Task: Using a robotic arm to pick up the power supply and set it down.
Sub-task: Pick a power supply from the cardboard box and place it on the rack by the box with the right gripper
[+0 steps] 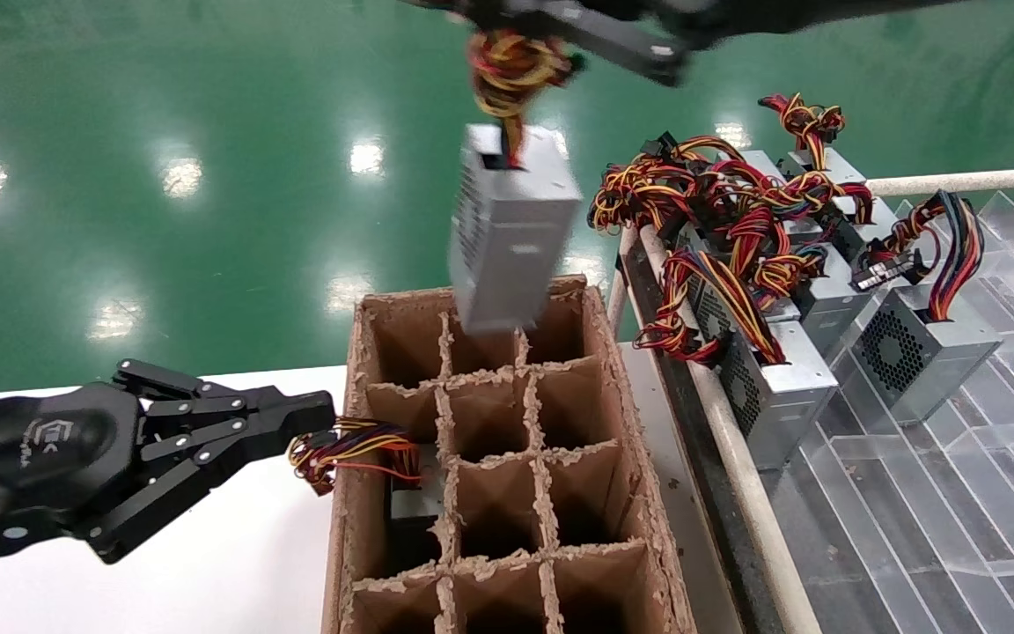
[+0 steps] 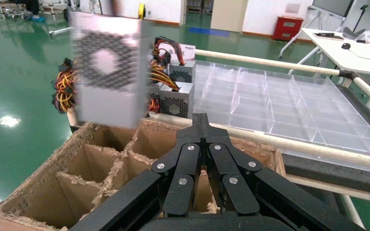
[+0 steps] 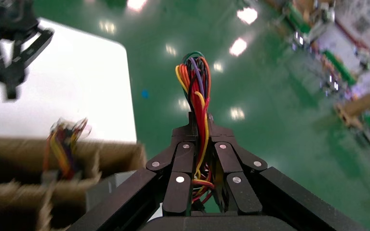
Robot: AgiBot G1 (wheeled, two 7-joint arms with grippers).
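The power supply point(image 1: 511, 229), a silver-grey metal box, hangs tilted by its wires just above the far middle cells of the divided cardboard box point(image 1: 626, 414). My right gripper point(image 1: 507, 22) is at the top of the head view, shut on the red, yellow and orange wire bundle point(image 3: 195, 82); in the right wrist view the right gripper point(image 3: 198, 120) has the wires running between its fingers. The left wrist view shows the power supply point(image 2: 107, 72) by its round fan grille. My left gripper point(image 1: 322, 412) is shut on nothing, beside the box's left wall.
Another silver box point(image 1: 410, 511) sits in a left cell, its wires point(image 1: 349, 449) spilling over the wall near my left gripper. Several like boxes point(image 1: 780, 387) with tangled wires lie on a clear plastic tray point(image 1: 956, 493) at the right. A white table point(image 1: 208, 563) carries the cardboard box.
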